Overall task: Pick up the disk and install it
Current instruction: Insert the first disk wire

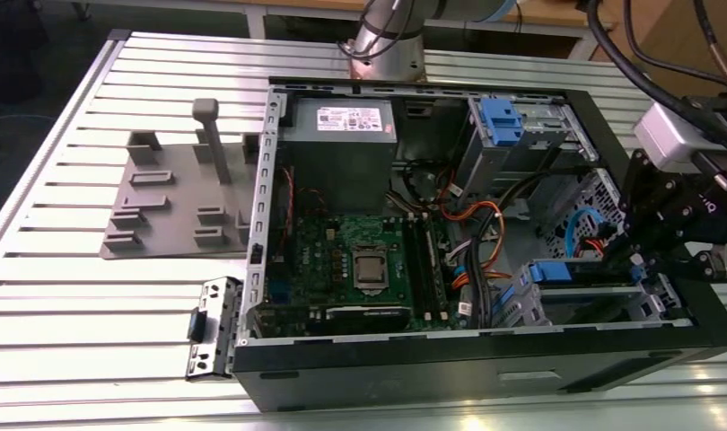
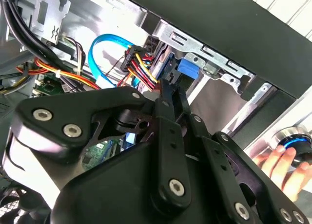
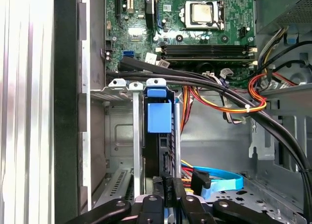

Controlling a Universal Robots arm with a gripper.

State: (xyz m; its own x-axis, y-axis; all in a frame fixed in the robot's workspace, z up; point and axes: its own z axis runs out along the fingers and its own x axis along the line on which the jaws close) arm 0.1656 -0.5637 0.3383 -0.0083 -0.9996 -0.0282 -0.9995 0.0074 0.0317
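The jaws of the gripper (image 3: 165, 197) stand nearly closed, pinching the near edge of the disk (image 3: 163, 151). The open computer case (image 1: 459, 373) holds it at the exterior view's right, edge-up in the drive cage (image 3: 122, 95), long axis running straight away from the jaws toward its blue carrier tab (image 3: 159, 116).

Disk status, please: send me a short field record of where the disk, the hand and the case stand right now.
disk: on edge in its blue carrier, standing in the grey drive cage
hand: in the first wrist view, at the disk's near edge; in the exterior view, at the case's right corner
hand state: fingers closed on the disk's edge
case: open computer case, motherboard exposed
nearby: orange and black cables beside the cage
person: a hand on a blue-lit knob
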